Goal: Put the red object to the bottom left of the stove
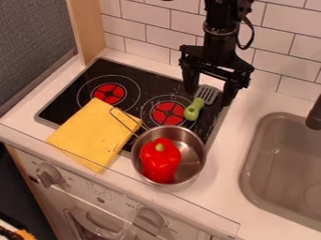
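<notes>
Two red-centered burners mark the black stove (pixel 81 105) set into a white counter (pixel 220 190) in a toy kitchen, seen from where I stand in the room. Clock positions are taken from the stove's middle. A red pepper (pixel 160 160), green stem up, sits inside a metal pot (pixel 193 150) at 5 o'clock, over the stove's edge and the counter, its wire handle (pixel 125 120) pointing toward 11 and passing over a folded yellow cloth (pixel 94 132). The cloth, at 8 o'clock, overlaps the stove's front edge and spreads onto the counter. A green-handled spatula (pixel 194 109) lies on the glass at 3.

Above that side, toward 2 o'clock, the black gripper (pixel 209 97) hangs with its fingers wide apart and nothing in its grasp. White brick-style tile (pixel 147 33) backs the counter from 12 to 2, a wooden post (pixel 89 28) stands at 11, and a gray panel (pixel 34 37) fills 10. A gray sink (pixel 270 173) is sunk into the counter at 4, its dark faucet (pixel 315 115) at 3. Two knobs sit on the white front, one (pixel 48 176) at 7:30, the other (pixel 149 219) at 6.
</notes>
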Robot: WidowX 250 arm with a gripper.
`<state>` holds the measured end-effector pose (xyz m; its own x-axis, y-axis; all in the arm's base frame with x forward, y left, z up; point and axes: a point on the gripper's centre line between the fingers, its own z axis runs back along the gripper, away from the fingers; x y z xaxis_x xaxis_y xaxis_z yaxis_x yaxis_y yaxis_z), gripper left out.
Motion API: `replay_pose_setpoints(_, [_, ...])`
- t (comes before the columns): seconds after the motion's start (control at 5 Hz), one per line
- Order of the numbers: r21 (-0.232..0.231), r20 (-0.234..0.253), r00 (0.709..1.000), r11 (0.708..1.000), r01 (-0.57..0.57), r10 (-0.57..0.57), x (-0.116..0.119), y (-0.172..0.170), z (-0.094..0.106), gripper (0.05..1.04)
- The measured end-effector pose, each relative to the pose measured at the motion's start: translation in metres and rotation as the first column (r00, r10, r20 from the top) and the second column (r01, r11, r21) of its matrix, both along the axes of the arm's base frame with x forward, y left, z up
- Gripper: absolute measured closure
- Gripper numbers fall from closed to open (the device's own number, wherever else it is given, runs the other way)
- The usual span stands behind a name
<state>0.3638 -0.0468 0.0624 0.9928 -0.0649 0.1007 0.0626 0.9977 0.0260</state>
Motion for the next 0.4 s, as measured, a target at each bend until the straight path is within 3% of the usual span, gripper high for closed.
replay_pose_setpoints(0.2, [-0.003,-0.035,0.999,1.000,-0.001,0.001,-0.004,-0.001,-0.012,0.083])
replay_pose_setpoints(0.4, [-0.053,-0.063,0.998,0.999,-0.007,0.004,-0.020,-0.006,-0.017,0.083])
